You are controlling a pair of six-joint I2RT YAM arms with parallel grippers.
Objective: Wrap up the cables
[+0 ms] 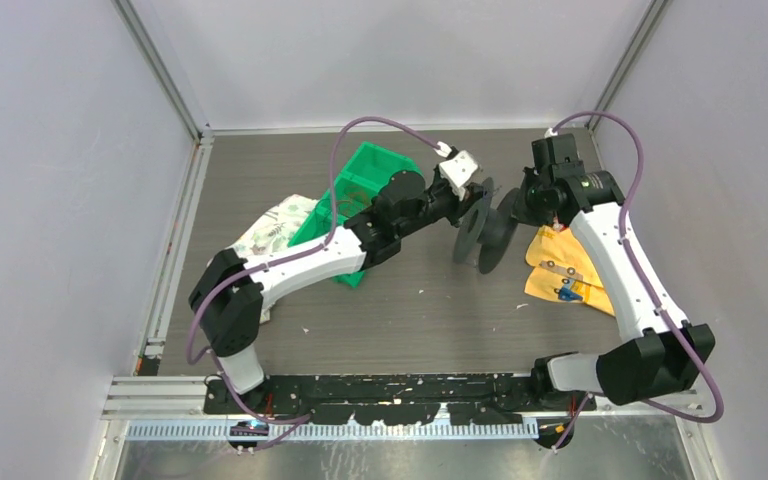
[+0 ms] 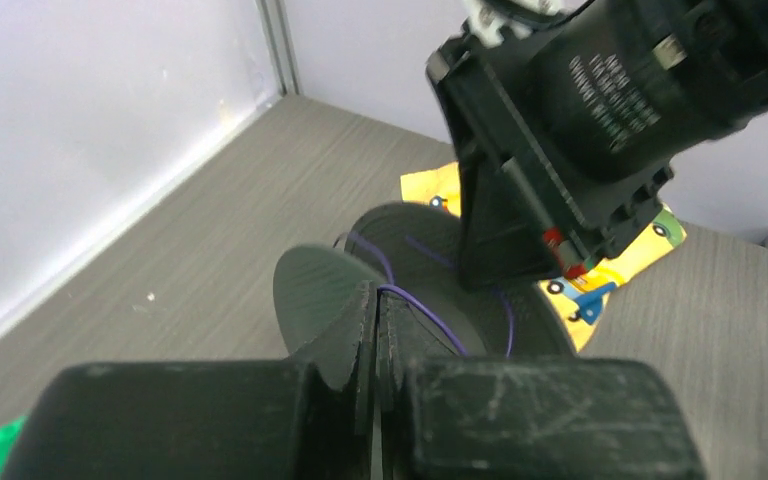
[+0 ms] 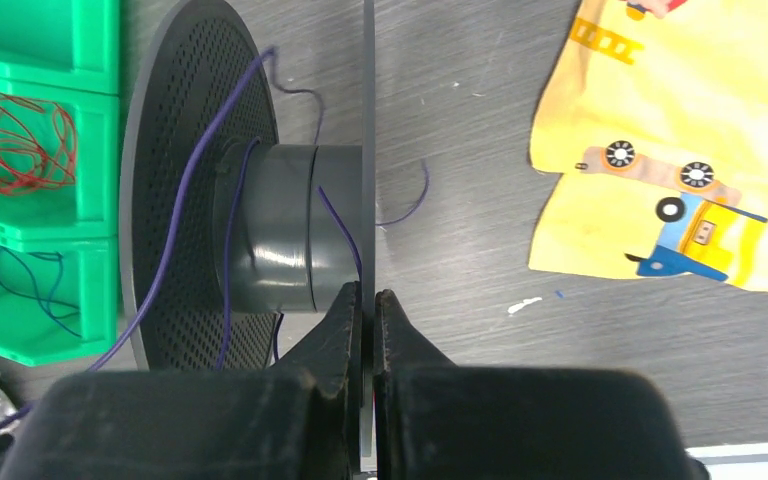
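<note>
A black two-flanged spool (image 1: pixel 485 232) is held in the air above mid-table between both grippers. A thin purple cable (image 3: pixel 195 170) loops loosely over its grey hub (image 3: pixel 280 225) and perforated flange. My right gripper (image 3: pixel 368 295) is shut on the rim of the thin solid flange (image 3: pixel 367 100), holding the spool. My left gripper (image 2: pixel 376 290) is shut on the same purple cable (image 2: pixel 430 318), which runs from its fingertips across to the spool (image 2: pixel 315 285). In the top view the left gripper (image 1: pixel 475 190) sits just left of the spool and the right gripper (image 1: pixel 520 205) just right of it.
A green bin (image 1: pixel 360 185) lies under the left arm; it holds a red wire tangle (image 3: pixel 15 135) and thin blue wires (image 3: pixel 20 280). A yellow printed cloth (image 1: pixel 560 270) lies right of the spool, a floral cloth (image 1: pixel 275 230) left of the bin. Walls enclose the table.
</note>
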